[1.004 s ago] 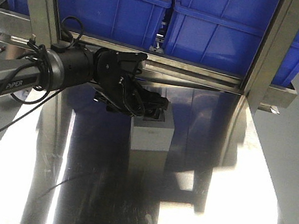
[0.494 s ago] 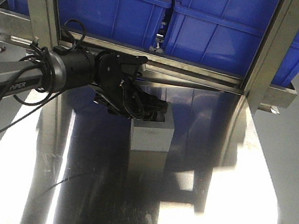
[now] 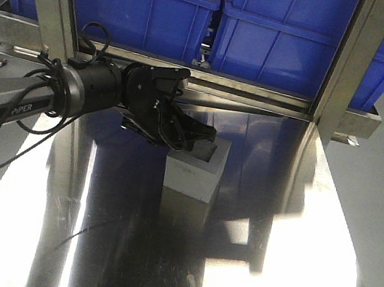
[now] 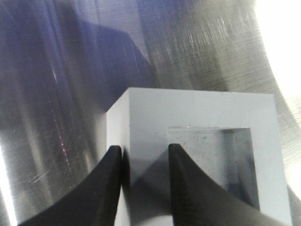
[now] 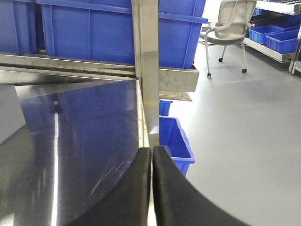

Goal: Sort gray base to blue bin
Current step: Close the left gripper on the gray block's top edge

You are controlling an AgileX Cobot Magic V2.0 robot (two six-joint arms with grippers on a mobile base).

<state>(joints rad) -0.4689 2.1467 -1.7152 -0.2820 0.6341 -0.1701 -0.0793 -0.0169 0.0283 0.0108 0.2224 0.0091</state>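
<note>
Closest to my left wrist camera, the left tool (image 4: 145, 155) is clamped on one wall of the gray base (image 4: 202, 108): one black finger (image 4: 110, 188) lies against the outer side face and the other sits inside the square recess, with the wall pinched between them. From the front view the left tool (image 3: 186, 134) reaches in from the left on its black arm (image 3: 37, 99) and holds the base (image 3: 193, 180) by its top rim. The block looks slightly tilted over the middle of the bench (image 3: 266, 274), and I cannot tell whether its bottom edge touches the steel or sits just above it. My right tool (image 5: 151, 149) is clenched on nothing, its two fingers pressed together above the bench's right edge, well apart from the base (image 5: 9, 113), which shows only as a gray corner at the far left of that view. Behind the base a steel rail (image 3: 258, 99) runs across the back of the bench between two uprights (image 3: 348, 66). On it stands a blue bin (image 3: 288, 53), and beside it to the left another bin (image 3: 126, 7) with something red inside. Past the bench edge a small bin (image 5: 174, 141) sits on the gray floor, and farther off stands a chair (image 5: 230, 28).
</note>
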